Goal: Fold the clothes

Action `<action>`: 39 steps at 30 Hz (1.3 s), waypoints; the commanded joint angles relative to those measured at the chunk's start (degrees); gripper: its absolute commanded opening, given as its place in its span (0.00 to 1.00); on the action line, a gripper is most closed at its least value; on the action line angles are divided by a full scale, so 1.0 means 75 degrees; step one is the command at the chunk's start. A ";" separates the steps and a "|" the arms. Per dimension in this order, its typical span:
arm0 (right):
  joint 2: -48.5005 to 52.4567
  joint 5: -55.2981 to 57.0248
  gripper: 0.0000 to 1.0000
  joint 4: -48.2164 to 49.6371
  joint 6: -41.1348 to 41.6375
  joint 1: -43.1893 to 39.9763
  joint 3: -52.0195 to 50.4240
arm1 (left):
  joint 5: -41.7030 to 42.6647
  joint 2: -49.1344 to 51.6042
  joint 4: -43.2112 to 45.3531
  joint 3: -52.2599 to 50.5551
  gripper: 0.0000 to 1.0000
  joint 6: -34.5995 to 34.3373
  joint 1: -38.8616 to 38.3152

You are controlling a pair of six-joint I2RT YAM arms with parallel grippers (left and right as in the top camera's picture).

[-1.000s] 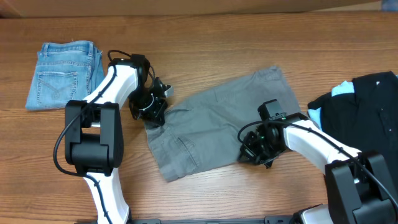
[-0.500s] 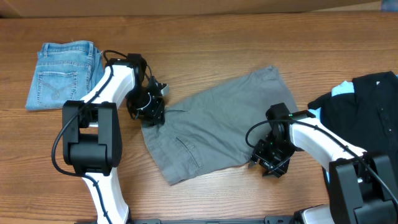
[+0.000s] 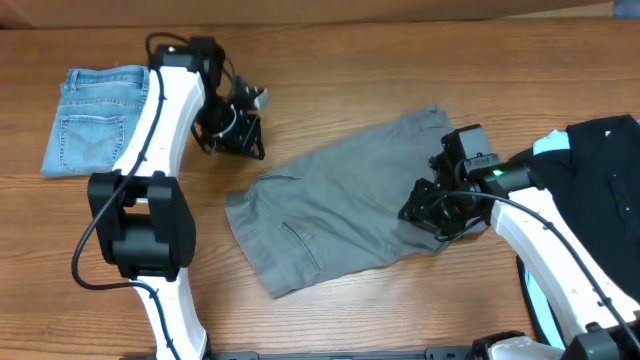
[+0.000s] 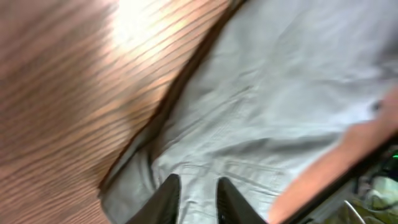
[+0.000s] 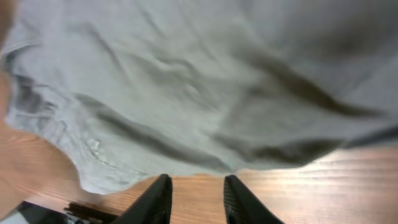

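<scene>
Your left claw has its two fingers a little apart, and it holds nothing. In the left wrist view, which is blurry, the grey shorts show through the gap, with their edge running along the brown table. From above, that claw hangs over bare wood, near the top left corner of the shorts but not touching them.

Your right claw is apart too, and it is empty. Wood shows between its fingers. The wrinkled edge of the shorts lies just past the tips. From above, this claw sits at the right edge of the shorts. It does not touch the cloth.

The grey shorts lie spread out in the middle of the table, tilted, with one end low on the left and the other end high on the right.

The folded blue jean shorts lie at the far left, just beside your left arm. The black clothes with light blue trim lie at the far right, just beside your right arm, very close to the grey shorts.
</scene>
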 commanded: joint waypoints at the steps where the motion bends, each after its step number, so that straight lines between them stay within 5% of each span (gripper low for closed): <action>1: 0.0082 0.0603 0.25 0.0061 -0.0047 -0.0038 0.0102 | 0.0659 -0.0009 -0.0140 0.0300 0.17 -0.0052 -0.0283; 9: 0.1067 0.0810 0.21 0.0184 0.0020 -0.0775 0.0096 | -0.0029 -0.0006 -0.0152 -0.0551 0.09 -0.0542 -0.1253; 13: 0.1673 0.0866 0.04 0.0385 -0.0160 -0.1241 0.0093 | -0.0437 -0.0006 0.0294 -0.1384 0.06 -0.1256 -0.1571; 21: 0.2914 0.0868 0.04 0.0994 -0.0204 -0.1827 0.0093 | -0.1335 -0.0006 0.1314 -0.3153 0.04 -0.3144 -0.1664; 30: 0.3293 0.0828 0.05 0.1067 -0.0268 -0.2285 0.0090 | -0.4325 -0.0006 0.1979 -0.4677 0.04 -0.5152 -0.1320; 36: 0.2605 0.0629 0.07 0.0714 -0.0755 -0.1955 0.0090 | -0.5610 -0.0006 0.2346 -0.4313 0.06 -0.5388 -0.0428; 39: 0.1868 0.0632 0.09 0.0615 -0.0781 -0.1702 0.0090 | -0.5549 -0.0006 0.2594 -0.3751 0.04 -0.4803 0.0073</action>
